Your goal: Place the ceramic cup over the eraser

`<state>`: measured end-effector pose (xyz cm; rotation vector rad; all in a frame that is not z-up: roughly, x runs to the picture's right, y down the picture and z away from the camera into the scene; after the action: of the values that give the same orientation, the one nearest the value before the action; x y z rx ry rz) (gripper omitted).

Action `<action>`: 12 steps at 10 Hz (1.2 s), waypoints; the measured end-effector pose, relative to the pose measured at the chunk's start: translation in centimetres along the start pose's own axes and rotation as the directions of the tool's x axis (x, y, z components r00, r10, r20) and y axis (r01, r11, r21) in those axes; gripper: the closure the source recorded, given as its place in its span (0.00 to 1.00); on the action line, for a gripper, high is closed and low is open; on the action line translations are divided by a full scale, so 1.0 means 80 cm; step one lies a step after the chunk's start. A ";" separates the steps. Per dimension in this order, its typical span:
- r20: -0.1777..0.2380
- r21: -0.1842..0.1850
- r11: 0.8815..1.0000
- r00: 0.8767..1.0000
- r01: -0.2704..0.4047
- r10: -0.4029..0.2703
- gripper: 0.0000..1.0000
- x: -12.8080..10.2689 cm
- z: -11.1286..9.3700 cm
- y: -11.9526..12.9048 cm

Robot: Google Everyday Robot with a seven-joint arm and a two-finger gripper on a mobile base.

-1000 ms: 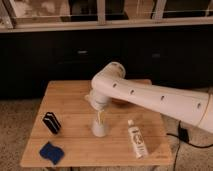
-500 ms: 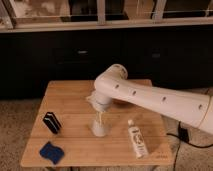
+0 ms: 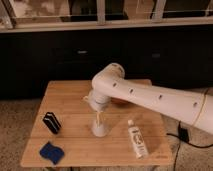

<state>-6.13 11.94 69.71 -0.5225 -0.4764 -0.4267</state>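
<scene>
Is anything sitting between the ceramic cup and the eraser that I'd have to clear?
Nothing visible. The gripper is open, right at the top of the ceramic cup, and only bare table lies between the cup and the eraser. The blue piece lies nearer the front edge, off that line.

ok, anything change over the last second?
Nothing visibly. The gripper still sits at the rim of the ceramic cup, which stands on the table. The eraser, blue piece and white tube are unmoved.
</scene>
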 end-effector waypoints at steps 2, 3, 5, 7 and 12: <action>0.029 -0.003 1.000 1.000 0.003 -0.003 0.20 0.000 0.003 0.001; 0.030 -0.003 1.000 1.000 -0.001 0.001 0.20 0.002 0.003 0.003; 0.036 -0.004 1.000 0.999 0.009 -0.009 0.20 -0.002 0.004 -0.005; 0.047 -0.008 1.000 0.999 0.021 -0.020 0.20 -0.005 0.010 -0.009; 0.025 -0.019 1.000 1.000 0.014 -0.014 0.20 0.003 0.024 -0.007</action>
<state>-6.85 12.47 71.49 -0.5439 -0.5007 -0.4387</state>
